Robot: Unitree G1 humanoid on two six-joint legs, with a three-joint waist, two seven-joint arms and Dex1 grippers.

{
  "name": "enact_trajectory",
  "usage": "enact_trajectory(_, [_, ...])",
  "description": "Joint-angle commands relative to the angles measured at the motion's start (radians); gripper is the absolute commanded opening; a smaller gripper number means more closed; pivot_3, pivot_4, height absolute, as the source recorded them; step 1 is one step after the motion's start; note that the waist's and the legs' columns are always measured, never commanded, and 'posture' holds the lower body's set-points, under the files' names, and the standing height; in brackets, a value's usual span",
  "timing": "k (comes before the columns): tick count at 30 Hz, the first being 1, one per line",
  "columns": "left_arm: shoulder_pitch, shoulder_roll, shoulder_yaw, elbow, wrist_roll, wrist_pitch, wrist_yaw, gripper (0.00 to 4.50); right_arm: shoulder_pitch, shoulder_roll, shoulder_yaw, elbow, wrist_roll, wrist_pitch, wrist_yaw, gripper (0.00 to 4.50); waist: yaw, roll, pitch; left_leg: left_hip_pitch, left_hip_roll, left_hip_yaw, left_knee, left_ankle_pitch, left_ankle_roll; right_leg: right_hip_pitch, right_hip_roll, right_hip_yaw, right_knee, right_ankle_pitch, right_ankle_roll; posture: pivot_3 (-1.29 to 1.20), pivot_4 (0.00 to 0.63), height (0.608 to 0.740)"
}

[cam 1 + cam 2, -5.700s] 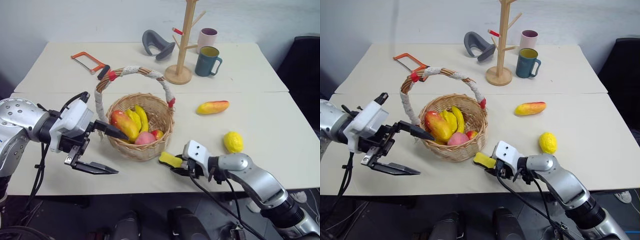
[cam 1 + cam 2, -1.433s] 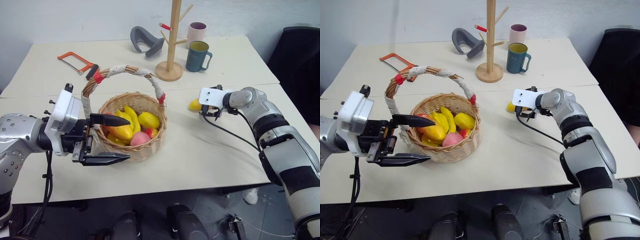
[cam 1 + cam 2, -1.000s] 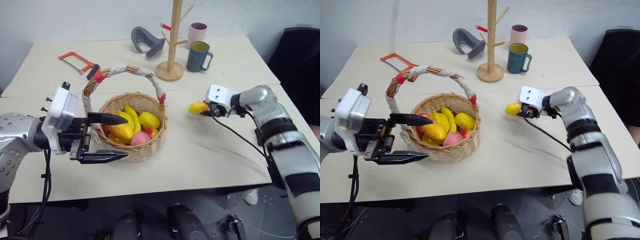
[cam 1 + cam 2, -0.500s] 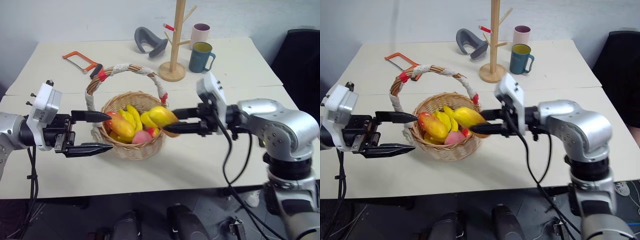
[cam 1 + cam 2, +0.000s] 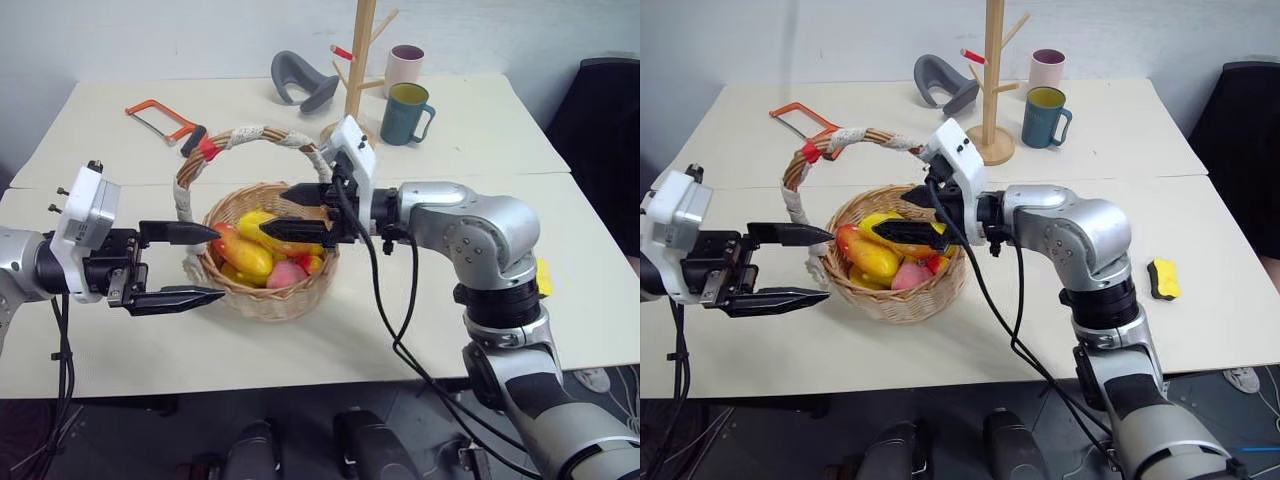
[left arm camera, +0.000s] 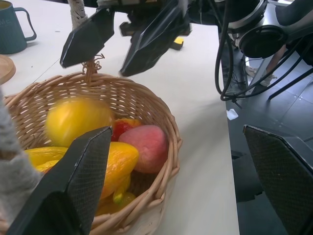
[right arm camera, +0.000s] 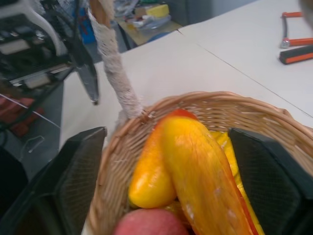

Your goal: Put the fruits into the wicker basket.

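right end effector [image 5: 290, 208]: open over wicker basket [image 5: 262, 302] rim | mango [image 7: 205, 171]: inside

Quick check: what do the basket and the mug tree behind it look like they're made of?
The wicker basket looks like woven tan cane, matte, with visible weave; its handle is wrapped in white cloth with red tape at the ends. The mug tree looks like pale smooth wood, probably unpainted.

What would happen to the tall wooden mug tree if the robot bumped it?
The wooden mug tree would probably wobble or tip, since it is a tall thin pole on a small round base. It looks stiff, so it shouldn't bend. If it fell, it might hit the green mug beside it.
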Motion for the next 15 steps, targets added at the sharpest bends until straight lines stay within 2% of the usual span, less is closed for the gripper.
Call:
enact_trajectory(1, [-0.014,-0.001,0.015,-0.026,-0.013,-0.013,0.002,4.50,0.027,-0.062,-0.103,-0.134,0.134,0.075,0.033,4.01,0.001,0.000,0.000,0.000,0.000,0.000,0.000,0.000,0.000,0.000,0.000,0.000,0.000,0.000,0.000,0.00,0.150,0.740])
enact_trajectory(3, [-0.018,-0.002,0.011,-0.023,-0.012,-0.015,-0.001,4.50,0.049,-0.096,-0.145,-0.166,0.173,0.099,0.022,4.01,0.001,0.000,0.000,0.000,0.000,-0.001,0.000,-0.001,0.002,0.001,0.000,-0.001,0.000,0.000,0.000,0.00,0.150,0.740])
enact_trajectory(6, [-0.027,-0.003,0.003,-0.012,-0.006,-0.021,-0.009,4.50,0.075,-0.127,-0.147,-0.160,0.132,0.067,-0.030,4.01,-0.003,0.000,0.000,0.001,0.000,-0.001,0.000,-0.001,0.002,0.001,0.000,-0.001,0.000,0.000,0.000,0.00,0.150,0.740])
enact_trajectory(15, [-0.088,-0.015,-0.044,0.001,-0.003,-0.029,-0.012,4.50,0.054,-0.031,-0.009,0.072,-0.119,-0.165,-0.183,4.01,-0.016,0.000,0.000,0.001,0.000,-0.001,-0.002,0.001,-0.001,0.000,0.002,0.000,0.000,0.000,0.000,0.00,0.150,0.740])
